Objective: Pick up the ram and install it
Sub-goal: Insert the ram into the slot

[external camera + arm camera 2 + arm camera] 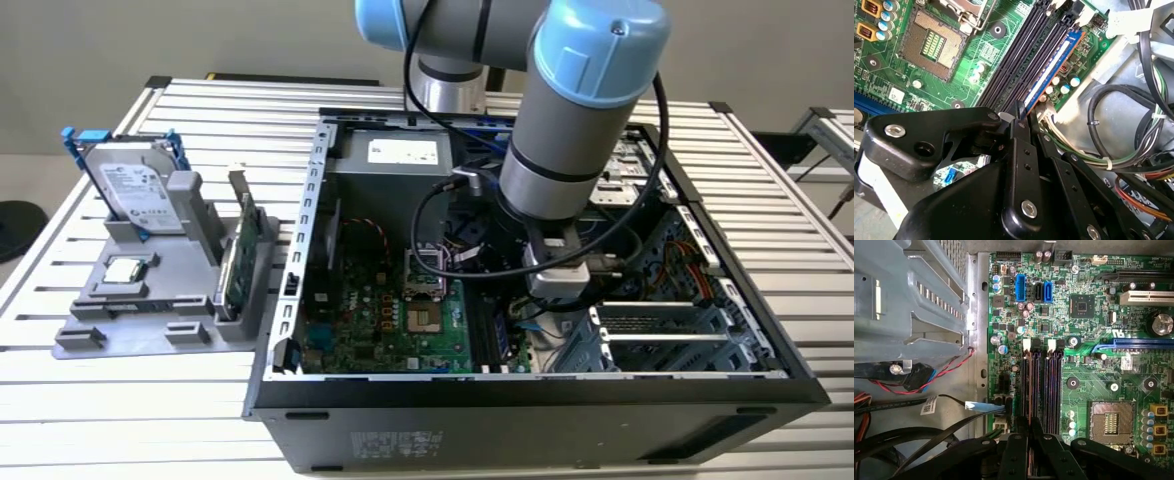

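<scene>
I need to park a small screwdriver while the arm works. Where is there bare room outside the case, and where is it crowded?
Bare slatted table lies in front of the grey holder and along the exterior view's right of the computer case. The holder is crowded with the hard drive and green card. Inside the case, the gripper sits at the ram amid cables.

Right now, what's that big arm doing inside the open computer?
The robot arm reaches down into the open computer case, fitting a memory stick. In the second wrist view, the ram stands on edge in the outermost of the black slots on the green motherboard, and the gripper is right at the stick's near end, its fingers close together around it.
</scene>
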`<state>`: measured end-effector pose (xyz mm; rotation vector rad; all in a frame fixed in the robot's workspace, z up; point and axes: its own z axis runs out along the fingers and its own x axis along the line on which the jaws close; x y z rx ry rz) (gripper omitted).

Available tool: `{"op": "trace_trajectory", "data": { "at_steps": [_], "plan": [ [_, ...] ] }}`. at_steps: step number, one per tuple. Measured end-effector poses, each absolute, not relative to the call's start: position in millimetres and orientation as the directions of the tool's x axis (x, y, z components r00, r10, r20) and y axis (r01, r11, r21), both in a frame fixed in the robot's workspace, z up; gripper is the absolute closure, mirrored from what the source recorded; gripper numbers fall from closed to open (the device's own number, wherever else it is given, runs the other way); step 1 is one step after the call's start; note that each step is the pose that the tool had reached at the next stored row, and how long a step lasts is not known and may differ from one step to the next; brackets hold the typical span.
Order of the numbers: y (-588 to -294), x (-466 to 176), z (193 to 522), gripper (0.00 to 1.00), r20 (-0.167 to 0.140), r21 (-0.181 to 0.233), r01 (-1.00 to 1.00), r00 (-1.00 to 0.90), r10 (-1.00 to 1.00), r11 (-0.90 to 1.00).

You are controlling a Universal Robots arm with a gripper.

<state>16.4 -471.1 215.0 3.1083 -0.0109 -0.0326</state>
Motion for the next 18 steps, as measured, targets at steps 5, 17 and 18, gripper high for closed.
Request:
{"op": "trace_trajectory", "data": {
  "at_steps": [5, 17, 18],
  "plan": [
    [-471.1, 16.4, 214.8, 1.0, -0.021, 0.033, -0.007, 1.0, -0.007, -0.999],
    [-470.5, 18.7, 214.8, 1.0, -0.021, 0.033, -0.007, 1.0, -0.007, -0.999],
    [-470.4, 18.7, 214.8, 1.0, -0.021, 0.033, -0.007, 1.0, -0.007, -0.999]
  ]
}}
